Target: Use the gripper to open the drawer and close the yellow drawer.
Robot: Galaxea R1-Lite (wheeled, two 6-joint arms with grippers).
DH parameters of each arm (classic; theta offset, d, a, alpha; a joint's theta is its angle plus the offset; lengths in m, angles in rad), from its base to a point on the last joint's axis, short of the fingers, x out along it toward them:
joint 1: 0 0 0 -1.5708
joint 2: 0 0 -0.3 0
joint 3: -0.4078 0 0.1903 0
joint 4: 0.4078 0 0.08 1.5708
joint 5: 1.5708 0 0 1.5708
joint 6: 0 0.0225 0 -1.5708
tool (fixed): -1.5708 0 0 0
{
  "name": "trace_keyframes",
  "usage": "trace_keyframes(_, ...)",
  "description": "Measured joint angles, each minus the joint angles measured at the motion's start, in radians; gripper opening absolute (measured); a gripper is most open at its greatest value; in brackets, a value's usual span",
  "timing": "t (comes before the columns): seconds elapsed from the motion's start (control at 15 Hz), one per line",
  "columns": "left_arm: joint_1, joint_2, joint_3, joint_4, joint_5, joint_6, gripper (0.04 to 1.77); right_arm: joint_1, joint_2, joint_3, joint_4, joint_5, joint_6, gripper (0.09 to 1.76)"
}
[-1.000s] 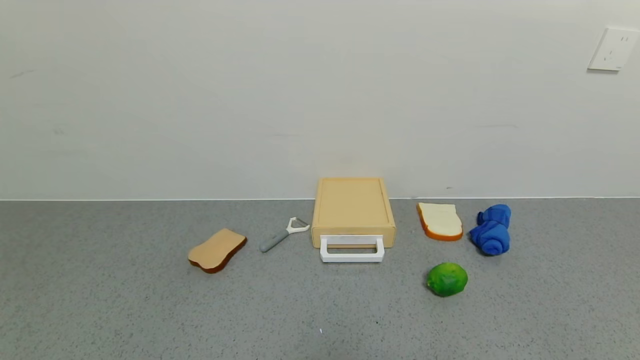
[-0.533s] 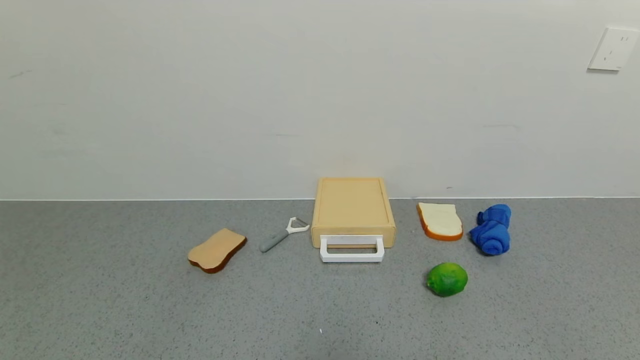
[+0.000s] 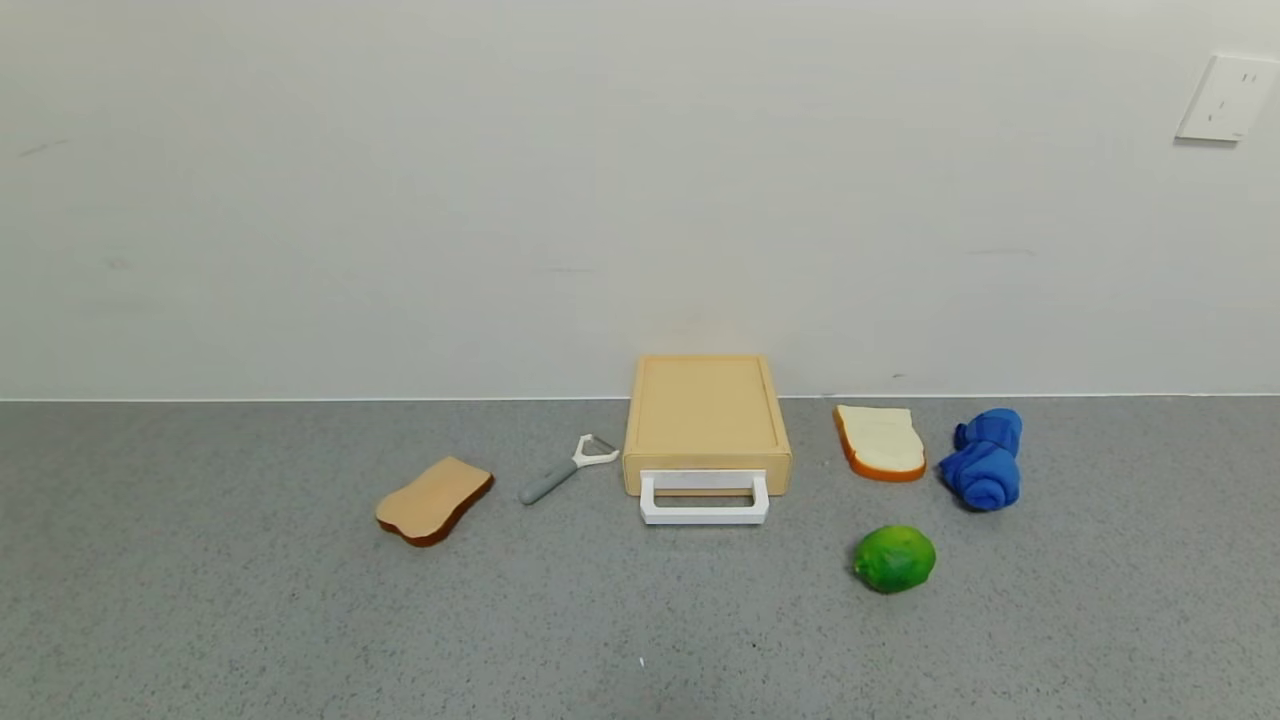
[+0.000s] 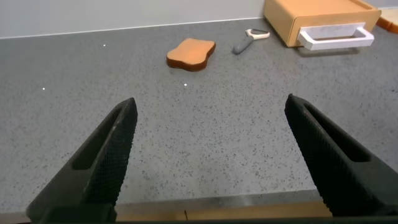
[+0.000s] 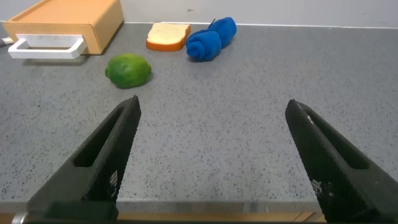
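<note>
Left gripper [image 4: 208, 162] open, well above the table's [image 3: 200, 620] near edge, holding nothing; right gripper [image 5: 211, 162] likewise open and empty. Neither shows in the head view. On the table, left to right: brown bread slice [image 3: 434, 500], peeler [image 3: 566, 468], drawer [image 3: 706, 424] against the wall, tray pushed in, white handle [image 3: 705, 498] facing front; white bread slice [image 3: 880, 442], lime [image 3: 894, 559], rolled blue cloth [image 3: 985, 458].
</note>
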Motion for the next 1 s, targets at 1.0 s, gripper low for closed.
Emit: trace_keyframes(1.0,0.0,0.0,0.0,-0.001,0.001,-0.013,1.72,0.0,0.0,0.0,0.0,0.0,0.001,1.71)
